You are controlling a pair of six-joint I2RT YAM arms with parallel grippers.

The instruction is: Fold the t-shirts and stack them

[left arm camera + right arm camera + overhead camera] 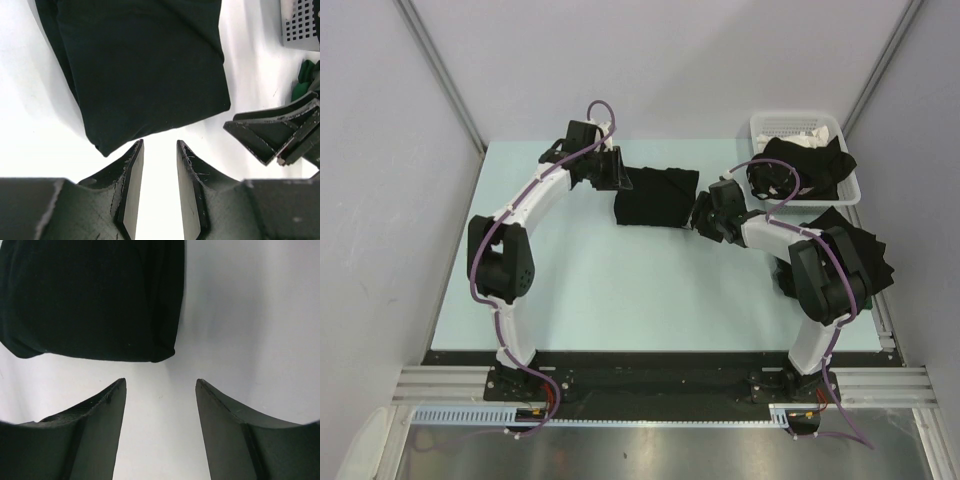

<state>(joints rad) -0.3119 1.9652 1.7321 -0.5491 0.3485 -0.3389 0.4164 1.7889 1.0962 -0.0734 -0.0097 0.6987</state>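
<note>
A folded black t-shirt (655,197) lies flat at the table's far middle. It shows in the left wrist view (145,70) and in the right wrist view (95,295). My left gripper (620,178) sits at its left edge, open and empty, its jaws a narrow gap apart (160,145) just short of the cloth's corner. My right gripper (701,212) sits at the shirt's right edge, open wide and empty (161,382), also just off the cloth. Another black shirt (810,165) is heaped in the basket. A third black shirt (865,250) lies crumpled at the right, partly under my right arm.
A white slotted plastic basket (790,124) stands at the back right corner, with white cloth showing in it; its corner shows in the left wrist view (300,25). My right gripper's fingers (270,135) show there too. Grey walls close in the table on three sides.
</note>
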